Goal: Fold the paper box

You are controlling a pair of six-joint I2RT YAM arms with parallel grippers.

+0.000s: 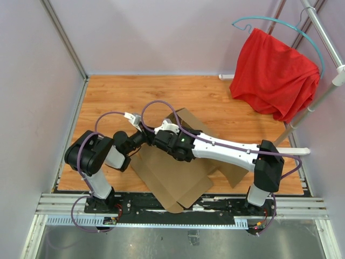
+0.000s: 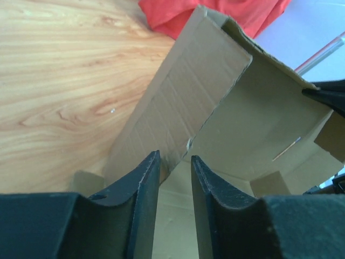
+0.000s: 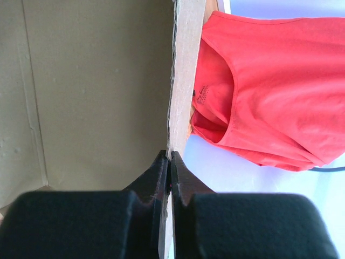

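The paper box (image 1: 172, 181) is brown cardboard, standing partly folded on the wooden table, with several walls raised. My right gripper (image 3: 170, 156) is shut on the thin edge of an upright flap (image 3: 183, 75), with the box's inner face (image 3: 86, 81) to its left. My left gripper (image 2: 175, 162) is open with a narrow gap. The lower corner of a raised wall (image 2: 183, 102) sits just at its fingertips (image 2: 151, 164). In the top view both grippers meet over the box near its far-left part (image 1: 148, 132), where the arms hide their fingers.
A red cloth (image 1: 272, 75) hangs on a teal hanger (image 1: 269, 21) from a metal rail (image 1: 323, 32) at the back right. It also shows in both wrist views (image 2: 215, 13) (image 3: 269, 81). Pale walls close in the table (image 1: 118, 97) on the left and back.
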